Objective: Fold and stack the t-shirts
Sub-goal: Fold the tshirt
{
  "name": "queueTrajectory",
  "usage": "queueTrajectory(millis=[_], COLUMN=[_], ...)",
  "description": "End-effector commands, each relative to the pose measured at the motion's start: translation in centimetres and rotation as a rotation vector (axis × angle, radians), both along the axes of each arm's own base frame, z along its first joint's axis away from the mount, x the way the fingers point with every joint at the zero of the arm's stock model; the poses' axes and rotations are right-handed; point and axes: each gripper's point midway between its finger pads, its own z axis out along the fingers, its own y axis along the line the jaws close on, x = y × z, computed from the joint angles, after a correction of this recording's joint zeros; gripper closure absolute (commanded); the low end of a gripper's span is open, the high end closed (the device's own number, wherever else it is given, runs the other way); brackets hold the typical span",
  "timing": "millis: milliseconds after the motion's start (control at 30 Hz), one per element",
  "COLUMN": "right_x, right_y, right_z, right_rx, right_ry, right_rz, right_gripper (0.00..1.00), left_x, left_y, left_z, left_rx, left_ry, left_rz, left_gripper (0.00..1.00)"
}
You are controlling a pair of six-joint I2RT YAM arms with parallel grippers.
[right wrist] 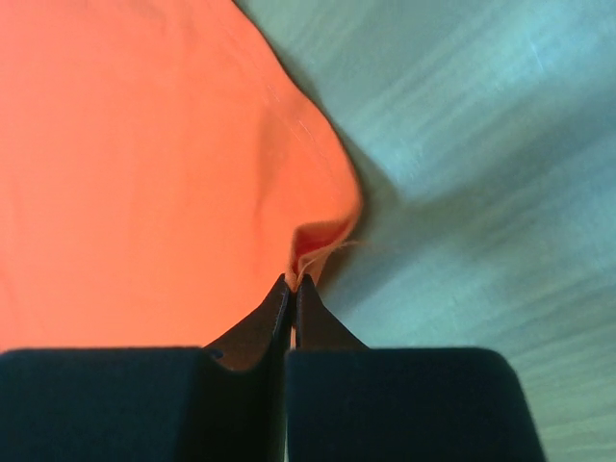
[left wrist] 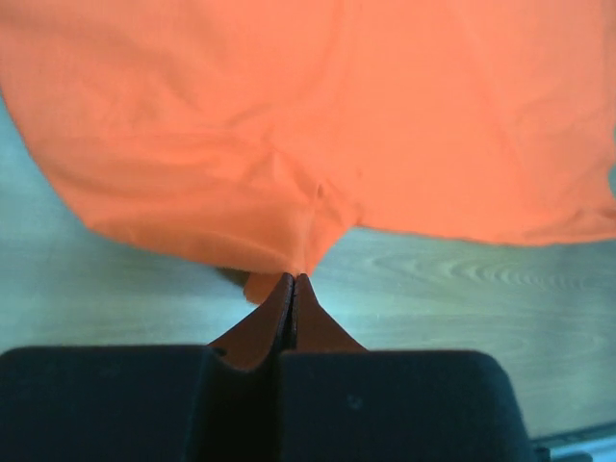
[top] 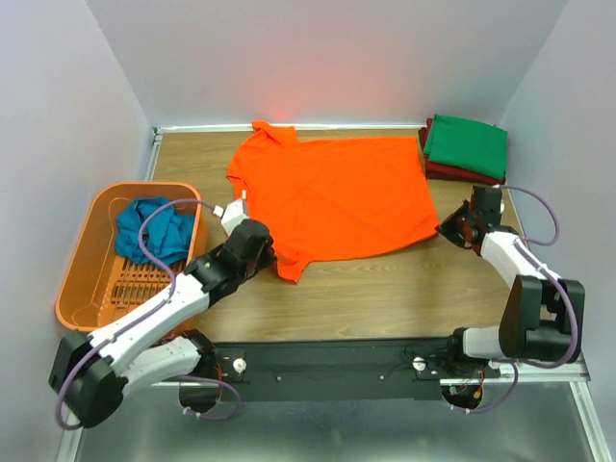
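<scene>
The bright orange t-shirt lies spread on the wooden table. My left gripper is shut on the shirt's near-left part, pinching cloth in the left wrist view. My right gripper is shut on the shirt's near-right corner, seen pinched in the right wrist view. The orange t-shirt fills the upper part of the left wrist view and the left of the right wrist view. A folded green t-shirt lies on a folded dark red t-shirt at the far right. A teal-blue t-shirt lies crumpled in the basket.
An orange plastic basket stands at the left of the table. Grey walls close the table at the back and sides. A black rail runs along the near edge.
</scene>
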Motion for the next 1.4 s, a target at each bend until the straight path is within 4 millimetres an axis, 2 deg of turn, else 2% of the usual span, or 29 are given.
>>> queueTrajectory(millis=[0,33,67,100,133,200,233,267,300,333,367,400,467,500,533,667,733,767,867,967,1233,1367], right_x=[2.8,3.3,4.4,4.9,5.9,6.8,7.3,8.2,8.7,9.2,9.5,10.4,11.0,11.3,11.8,12.6,13.3,13.5,14.0,14.9,16.0,16.3], right_y=[-0.8,-0.9,-1.0,-0.8,-0.8,-0.7,-0.7,-0.7,-0.6,-0.6,-0.5,-0.5,-0.4,-0.3,-0.4,-0.5,-0.4,-0.4,-0.3,-0.4,-0.4,-0.5], right_z=[2.0,1.5,2.4,2.4,2.6,2.4,1.5,2.1,2.2,2.1,1.3,1.9,1.3,1.2,1.6,1.5,1.5,1.5,0.9,1.0,1.4,1.1], right_rx=[-0.025,-0.022,-0.025,-0.017,-0.012,0.003,0.01,0.014,0.022,0.027,0.034,0.041,0.05,0.056,0.056,0.051,0.054,0.055,0.066,0.061,0.046,0.037], right_ry=[-0.043,-0.027,-0.049,-0.049,-0.052,-0.046,-0.023,-0.04,-0.044,-0.042,-0.025,-0.041,-0.031,-0.03,-0.041,-0.044,-0.048,-0.05,-0.041,-0.049,-0.068,-0.069], right_rz=[0.001,0.001,0.005,0.013,0.018,0.025,0.027,0.028,0.032,0.035,0.033,0.037,0.04,0.043,0.044,0.051,0.061,0.063,0.072,0.071,0.103,0.115], right_gripper=[0.94,0.93,0.93,0.94,0.94,0.94,0.95,0.95,0.96,0.96,0.96,0.96,0.96,0.97,0.97,0.97,0.97,0.97,0.97,0.97,0.97,0.97], left_x=[4.6,5.6,6.4,7.5,8.5,10.0,11.1,11.8,12.5,13.4,14.1,14.6,16.1,16.7,17.4,19.8,20.9,21.3,22.4,23.5,25.4,26.2], left_y=[-0.1,-0.2,-0.6,0.0,-0.5,-0.4,-0.2,-0.2,0.2,0.2,0.2,0.3,0.7,0.8,0.7,1.8,1.9,2.1,2.1,2.2,4.6,5.4], left_z=[2.6,3.5,4.1,3.6,4.4,3.4,4.1,3.1,2.9,3.6,2.8,2.7,3.3,2.6,3.3,2.7,3.3,2.9,3.5,3.4,4.5,4.1], left_rx=[0.057,0.064,0.05,0.074,0.055,0.079,0.076,0.097,0.106,0.102,0.118,0.117,0.11,0.119,0.112,0.131,0.128,0.133,0.127,0.137,0.14,0.147], left_ry=[-0.097,-0.116,-0.138,-0.131,-0.152,-0.123,-0.137,-0.11,-0.105,-0.114,-0.097,-0.095,-0.103,-0.084,-0.094,-0.066,-0.068,-0.058,-0.061,-0.047,-0.052,-0.04], left_rz=[0.024,0.017,0.008,0.022,0.012,0.013,0.019,0.021,0.035,0.039,0.037,0.041,0.05,0.05,0.049,0.068,0.067,0.072,0.07,0.072,0.117,0.125], left_gripper=[1.0,1.0,1.0,1.0,1.0,1.0,1.0,1.0,1.0,1.0,1.0,1.0,1.0,1.0,1.0,1.0,1.0,1.0,1.0,1.0,1.0,1.0])
